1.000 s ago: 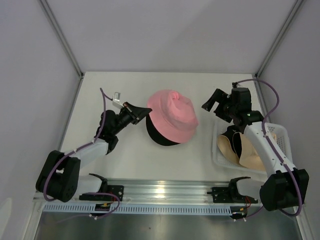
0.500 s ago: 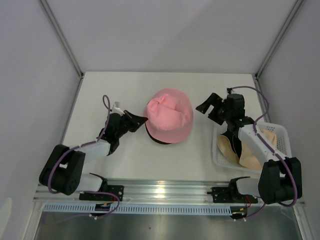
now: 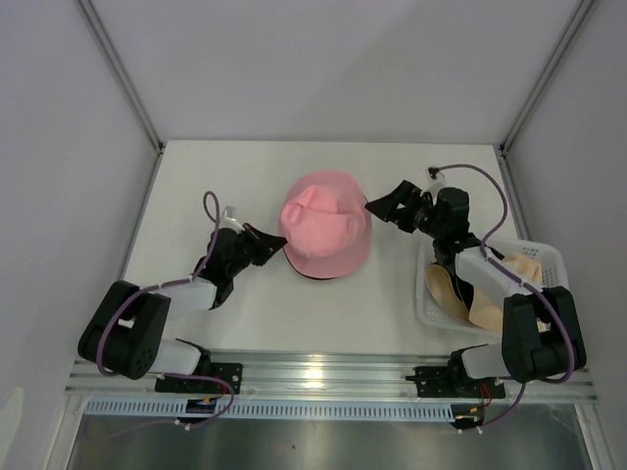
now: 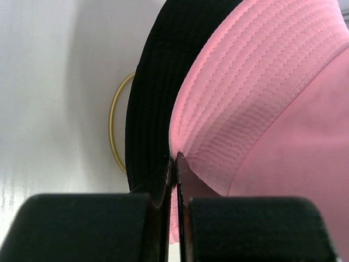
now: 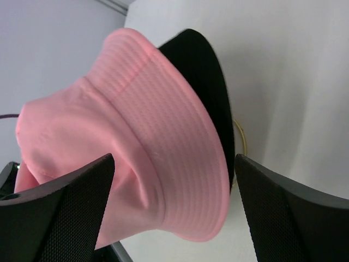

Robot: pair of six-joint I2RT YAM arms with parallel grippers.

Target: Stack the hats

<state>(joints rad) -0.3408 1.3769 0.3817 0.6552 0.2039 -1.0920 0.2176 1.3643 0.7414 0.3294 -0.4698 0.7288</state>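
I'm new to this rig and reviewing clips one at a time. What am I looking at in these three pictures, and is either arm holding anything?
Two small robot arms are bolted at the near edge of a white table, each ending in two fingers. The wide picture looks down from above. The other two come from a camera on each wrist, so that arm's own fingers fill the bottom of the view. In the middle a pink hat sits over a black hat, with a gold wire ring showing beneath. At the right a white basket holds beige hats. The left fingers are shut, seemingly pinching the pink hat's brim. The right fingers are wide open beside the hat, holding nothing.
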